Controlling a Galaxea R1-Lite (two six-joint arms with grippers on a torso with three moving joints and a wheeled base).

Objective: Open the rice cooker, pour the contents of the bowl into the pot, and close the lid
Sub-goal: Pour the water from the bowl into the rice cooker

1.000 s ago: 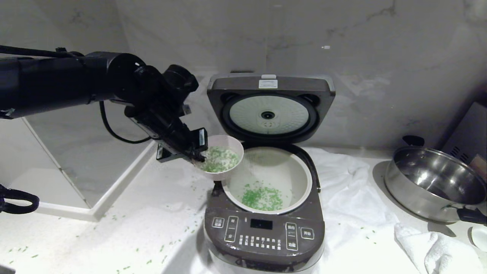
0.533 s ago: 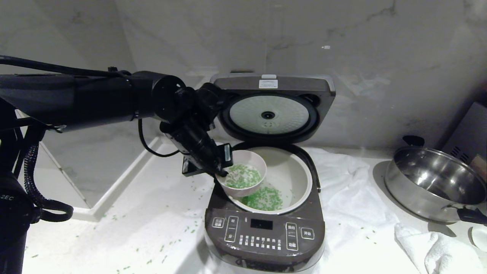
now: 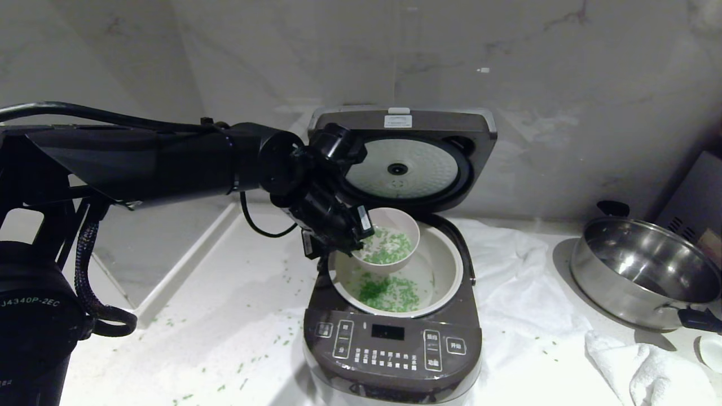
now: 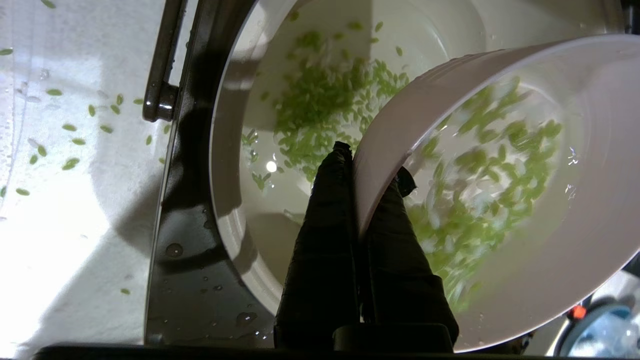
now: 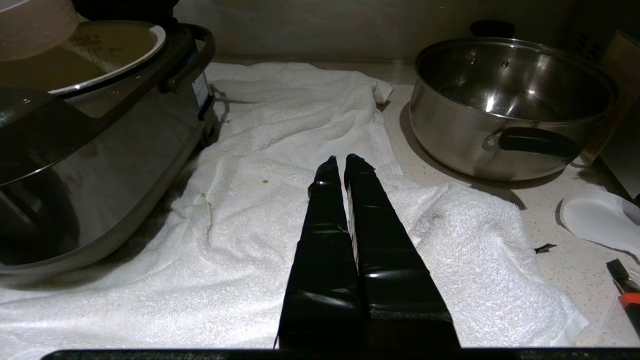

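Pale pink bowl [image 3: 389,242], white inside, wet chopped green contents [image 3: 388,248]

A pale marble wall [image 3: 564,84] with faint grey veins rises behind a white speckled counter [image 3: 186,338], brightly lit from above. At the counter's left edge a glossy grey panel [image 3: 141,242] stands framed in white. A rumpled white towel [image 3: 519,282] covers the counter's right half.

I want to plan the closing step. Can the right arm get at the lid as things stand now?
Probably not yet: the lid stands open, but the left gripper holds the bowl just in front of it. The right gripper is parked over the towel.
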